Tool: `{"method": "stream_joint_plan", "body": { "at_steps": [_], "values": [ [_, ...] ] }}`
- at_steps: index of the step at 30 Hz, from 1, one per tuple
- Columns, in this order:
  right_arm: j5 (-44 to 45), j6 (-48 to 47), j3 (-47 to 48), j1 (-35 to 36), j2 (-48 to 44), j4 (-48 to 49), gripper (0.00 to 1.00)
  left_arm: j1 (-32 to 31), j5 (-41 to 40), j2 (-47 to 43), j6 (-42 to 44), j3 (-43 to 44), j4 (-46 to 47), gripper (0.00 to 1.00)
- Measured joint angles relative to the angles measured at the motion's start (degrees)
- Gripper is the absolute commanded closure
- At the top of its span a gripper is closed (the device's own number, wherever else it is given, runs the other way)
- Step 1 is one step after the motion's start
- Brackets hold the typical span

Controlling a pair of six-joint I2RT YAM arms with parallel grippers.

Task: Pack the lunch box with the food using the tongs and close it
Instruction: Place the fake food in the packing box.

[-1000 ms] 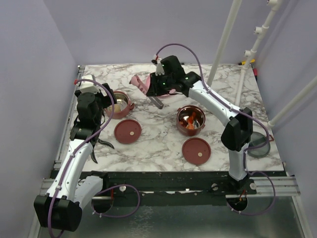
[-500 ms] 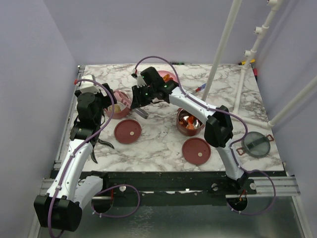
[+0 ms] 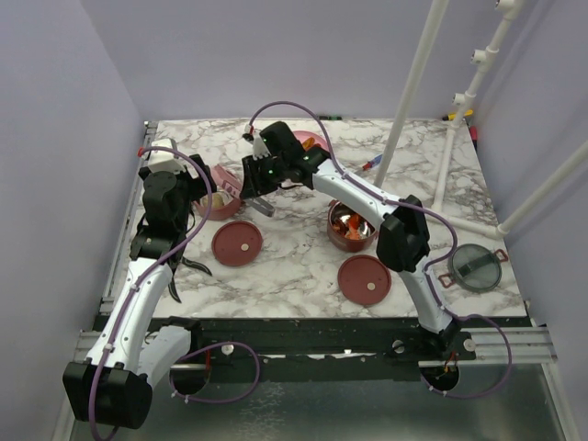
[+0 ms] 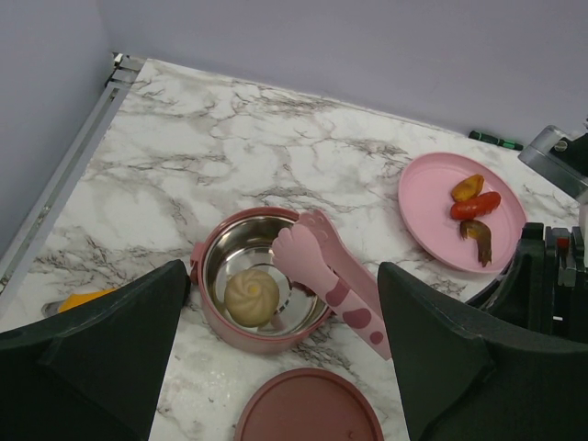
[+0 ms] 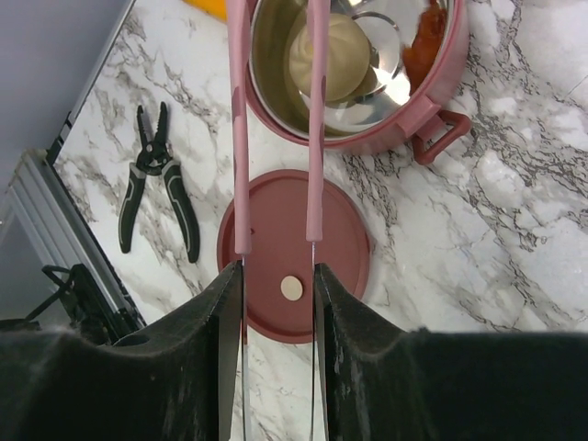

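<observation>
Mid-packing here. The right fingers (image 5: 207, 367) are clamped on the handle end of the tongs (image 4: 333, 287). The tong tips hang spread apart right over the bun tier (image 4: 213, 317), the lunch box bowl with the cream bun (image 4: 253, 296) inside. There's what looks like a red piece (image 5: 424, 41) against that tier's wall beside the bun, so I'd call this the drop-off part of a food run.

The left fingers (image 4: 101, 349) are spread wide, nothing in them, hovering on the left side of the bun tier. The plate (image 4: 427, 207) sits beyond the bun tier to the right, with three pieces on it. A maroon lid (image 3: 237, 243) lies just in front of the bun tier.

Next up, I reckon: lift the tongs clear of the rim, swing to the plate, and pinch a piece dead centre. Lids aren't on yet.
</observation>
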Motion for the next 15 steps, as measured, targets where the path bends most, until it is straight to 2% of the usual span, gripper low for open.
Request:
{"method": "stream_joint_plan", "body": {
  "at_steps": [9,15],
  "values": [
    [6.95,-2.29,-0.20,0.00,-1.09,-2.01,0.65,0.00,-1.53,-0.39,0.68,-0.11,0.00,0.13],
    [14.05,-3.93,-5.33,-1.09,-9.62,-3.98,0.65,0.00,-3.56,-2.82,0.92,-0.87,0.20,0.13]
  ]
}}
